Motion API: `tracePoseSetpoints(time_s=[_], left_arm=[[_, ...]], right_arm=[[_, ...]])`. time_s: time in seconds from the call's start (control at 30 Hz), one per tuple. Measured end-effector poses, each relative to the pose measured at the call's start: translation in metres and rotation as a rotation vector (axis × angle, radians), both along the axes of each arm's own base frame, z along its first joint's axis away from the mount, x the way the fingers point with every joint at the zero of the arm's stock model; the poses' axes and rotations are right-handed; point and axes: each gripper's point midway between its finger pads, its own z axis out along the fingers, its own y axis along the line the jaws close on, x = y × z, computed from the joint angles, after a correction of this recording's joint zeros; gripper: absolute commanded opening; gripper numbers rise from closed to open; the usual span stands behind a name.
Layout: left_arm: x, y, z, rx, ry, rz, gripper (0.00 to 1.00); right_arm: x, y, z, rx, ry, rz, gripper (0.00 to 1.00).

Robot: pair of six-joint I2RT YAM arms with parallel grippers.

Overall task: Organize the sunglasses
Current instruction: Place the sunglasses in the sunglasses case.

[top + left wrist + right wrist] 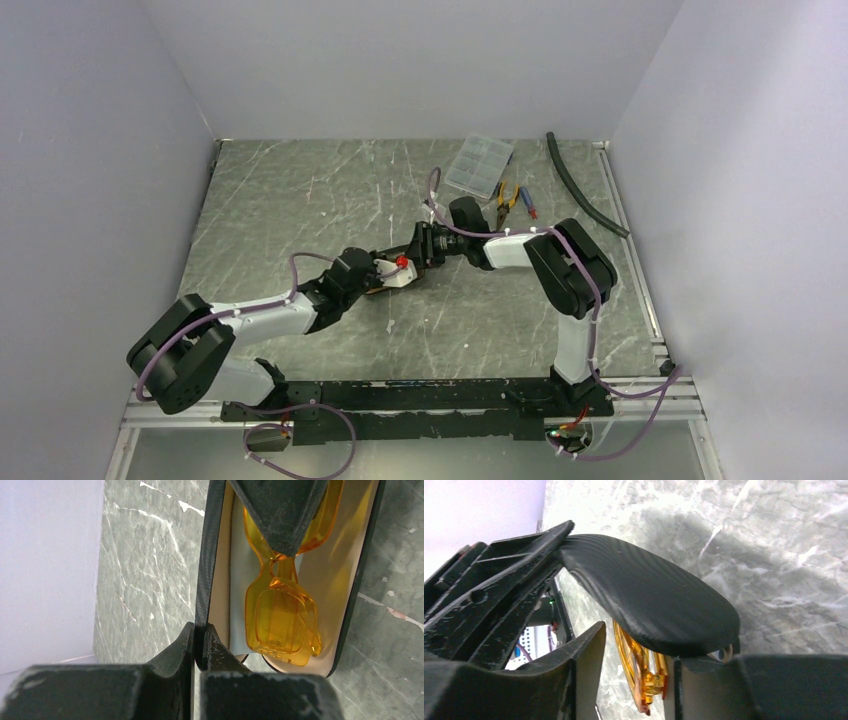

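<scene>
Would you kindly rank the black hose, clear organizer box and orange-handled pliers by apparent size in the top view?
1. clear organizer box, largest area.
2. black hose, longest.
3. orange-handled pliers, smallest.

Black, ribbed case lid arches over the grey marbled counter, its narrow end pinched tight in the left hand at upper left. Beneath the lid's rounded end, the translucent orange sunglasses show edge-on in the gap between the two fingers of the right hand, whose jaws stand apart, with clear space between the left-side finger and the orange frame. A pale wall fills the top left corner
</scene>
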Motion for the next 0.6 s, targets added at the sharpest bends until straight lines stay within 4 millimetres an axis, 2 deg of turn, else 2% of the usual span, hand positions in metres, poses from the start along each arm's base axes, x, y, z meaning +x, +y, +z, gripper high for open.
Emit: tracePoseSetpoints(time_s=[0.13, 0.3, 0.6], left_arm=[[-0.001, -0.002, 0.0, 0.001, -0.001, -0.006, 0.03], [-0.002, -0.003, 0.0, 0.001, -0.001, -0.01, 0.03], [-0.002, -0.003, -0.002, 0.005, 0.002, -0.01, 0.03]], right_arm=[[0.0, -0.004, -0.01, -0.039, 0.024, -0.016, 0.57], [0.003, -0.008, -0.018, -0.083, 0.027, -0.037, 0.62], [0.011, -0.015, -0.019, -0.178, -0.043, -0.06, 0.72]])
